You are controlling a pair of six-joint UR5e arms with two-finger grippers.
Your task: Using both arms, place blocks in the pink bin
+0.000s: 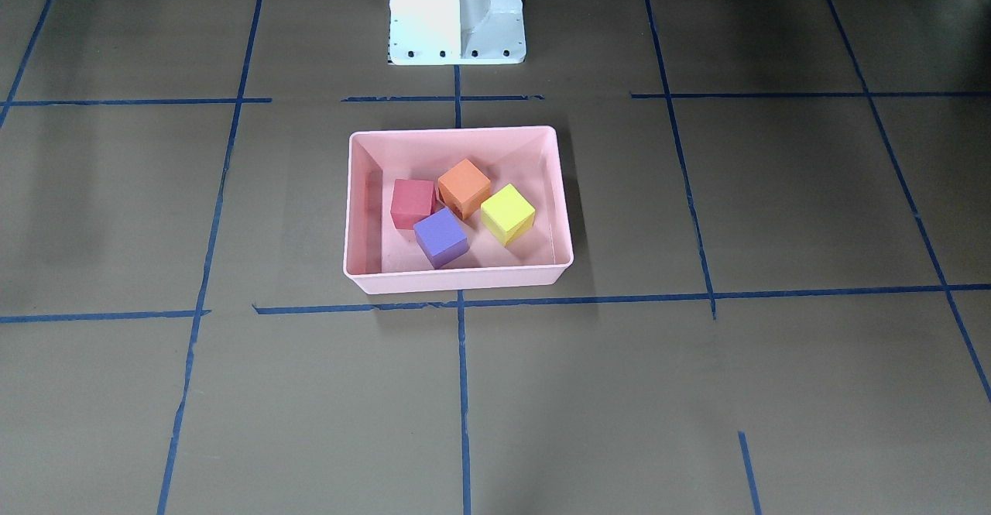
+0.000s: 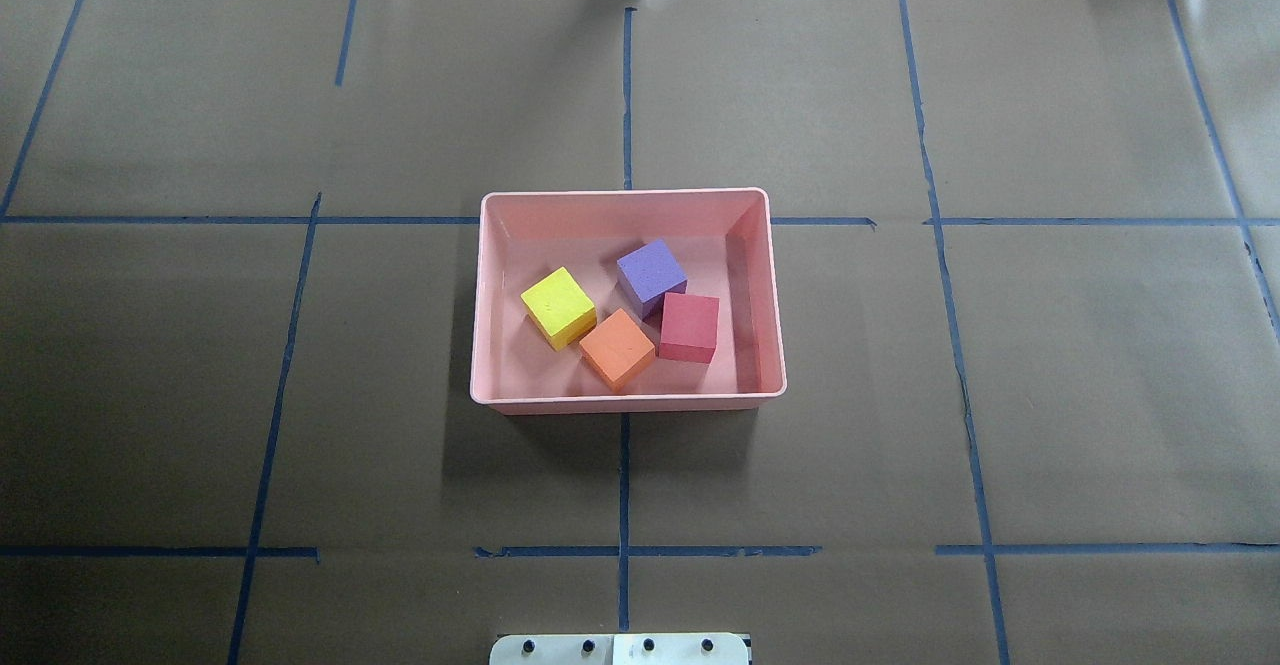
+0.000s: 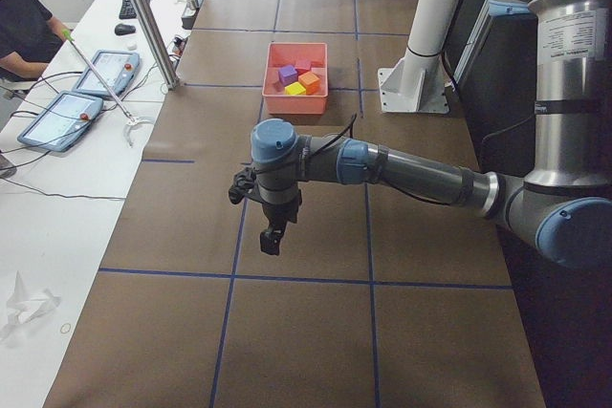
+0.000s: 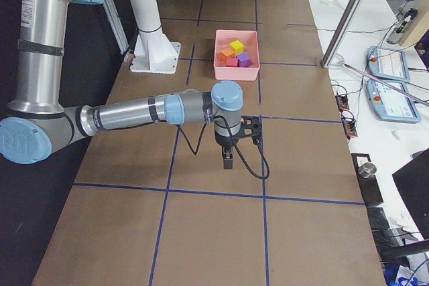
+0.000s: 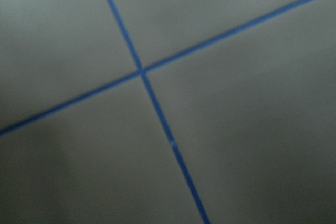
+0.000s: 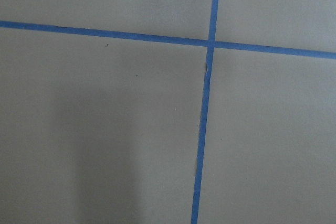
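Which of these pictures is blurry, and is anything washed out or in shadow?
Left wrist view: blurred and dim, the blue tape lines look soft. Right wrist view: sharp, with a faint shadow at lower left. Front-facing view: the white pedestal base is washed out by glare. Overhead view: crisp; the pink bin throws a soft shadow on the paper.

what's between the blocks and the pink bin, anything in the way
Nothing visible does: the purple block, red block, orange block and yellow block already lie inside the pink bin. The left gripper and right gripper hang over the table, apart from it.
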